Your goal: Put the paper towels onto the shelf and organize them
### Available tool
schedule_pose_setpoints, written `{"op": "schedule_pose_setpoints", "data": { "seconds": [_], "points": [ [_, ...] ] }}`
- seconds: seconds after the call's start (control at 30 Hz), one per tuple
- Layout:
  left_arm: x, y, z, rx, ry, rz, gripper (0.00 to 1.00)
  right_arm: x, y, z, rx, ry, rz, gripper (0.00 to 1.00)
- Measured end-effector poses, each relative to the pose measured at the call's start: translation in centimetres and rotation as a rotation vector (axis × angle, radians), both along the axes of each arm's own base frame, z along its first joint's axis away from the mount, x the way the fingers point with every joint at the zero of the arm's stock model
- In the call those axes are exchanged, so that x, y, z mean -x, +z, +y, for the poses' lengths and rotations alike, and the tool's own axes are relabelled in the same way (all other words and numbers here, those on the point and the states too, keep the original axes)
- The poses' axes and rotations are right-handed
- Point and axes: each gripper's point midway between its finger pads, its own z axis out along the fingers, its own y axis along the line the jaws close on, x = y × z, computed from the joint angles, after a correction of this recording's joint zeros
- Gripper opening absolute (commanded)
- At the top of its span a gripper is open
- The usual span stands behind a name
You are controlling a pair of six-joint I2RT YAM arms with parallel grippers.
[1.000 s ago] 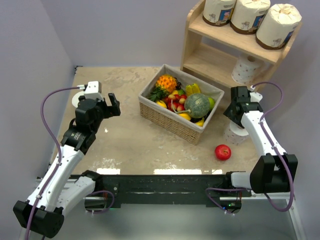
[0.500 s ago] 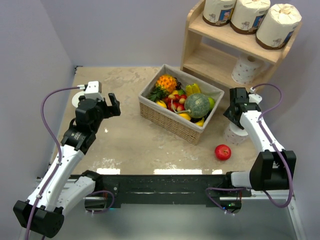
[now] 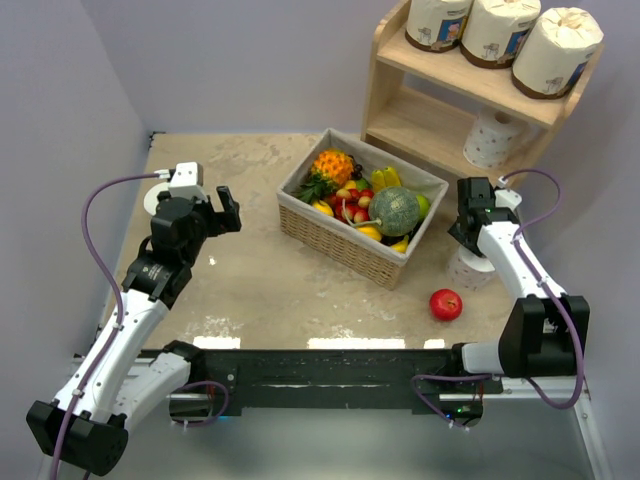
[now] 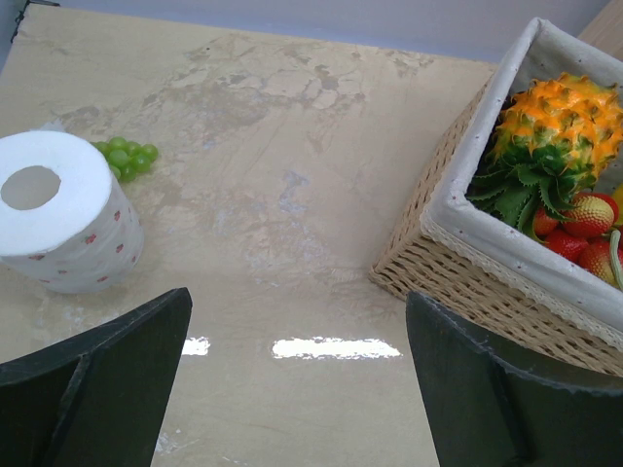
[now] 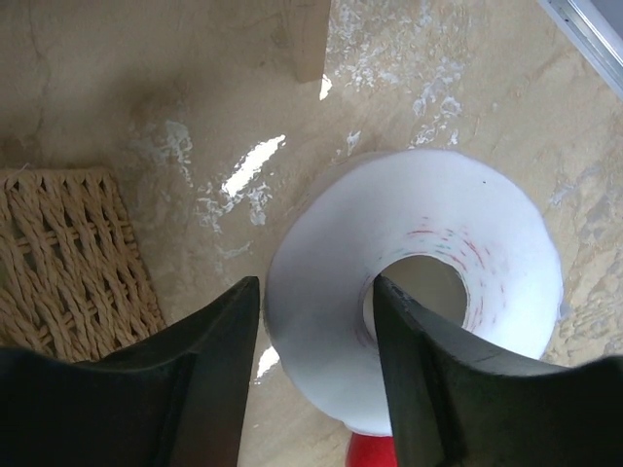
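Three cream-wrapped paper towels [image 3: 499,30] stand on the top tier of the wooden shelf [image 3: 400,120], and a bare white roll [image 3: 493,137] stands on its lower tier. Another bare roll [image 3: 470,268] [image 5: 409,224] stands upright on the table in front of the shelf. My right gripper [image 3: 465,235] [image 5: 316,360] comes down on it, one finger in the core and one outside, closing on the roll's wall. A third bare roll [image 4: 63,209] stands at the far left. My left gripper [image 3: 225,210] [image 4: 297,379] hovers open to its right, holding nothing.
A wicker basket [image 3: 340,240] of fruit sits mid-table between the arms. A red apple [image 3: 446,304] lies just near of the right gripper's roll. Green grapes [image 4: 125,158] lie behind the left roll. A shelf leg [image 5: 307,39] stands close beyond the right gripper.
My right gripper's jaws have narrowed toward the wall of the roll, and its wrist has shifted slightly left. The left arm has not moved.
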Motion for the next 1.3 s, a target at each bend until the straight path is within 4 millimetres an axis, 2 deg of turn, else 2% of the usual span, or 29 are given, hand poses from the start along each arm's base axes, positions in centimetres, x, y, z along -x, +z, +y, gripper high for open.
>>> {"op": "schedule_pose_setpoints", "data": {
  "seconds": [0.13,0.27,0.43,0.63,0.77,1.13,1.23,1.3],
  "points": [
    [0.0,0.0,0.0,0.000,0.000,0.000,0.97,0.0,0.1,-0.2,0.012,-0.010,-0.003,0.45],
    [0.0,0.0,0.0,0.000,0.000,0.000,0.97,0.1,0.2,-0.3,0.015,-0.014,-0.007,0.33],
    [0.0,0.0,0.0,0.000,0.000,0.000,0.97,0.5,0.8,-0.4,0.020,-0.004,-0.021,0.28],
    [0.0,0.0,0.0,0.000,0.000,-0.001,0.97,1.1,2.8,-0.5,0.041,0.033,-0.057,0.24],
    [0.0,0.1,0.0,0.001,-0.003,-0.002,0.97,1.5,5.3,-0.6,0.060,0.069,-0.084,0.21],
    [0.1,0.1,-0.4,0.007,-0.023,-0.001,0.97,1.0,16.7,1.2,0.083,0.297,-0.265,0.20],
    [0.1,0.1,-0.4,0.008,-0.023,-0.003,0.97,0.6,18.7,2.8,0.060,0.384,-0.316,0.20],
    [0.1,0.2,-0.4,0.009,-0.023,-0.004,0.97,0.4,19.2,4.5,0.033,0.455,-0.336,0.21]
  ]
}}
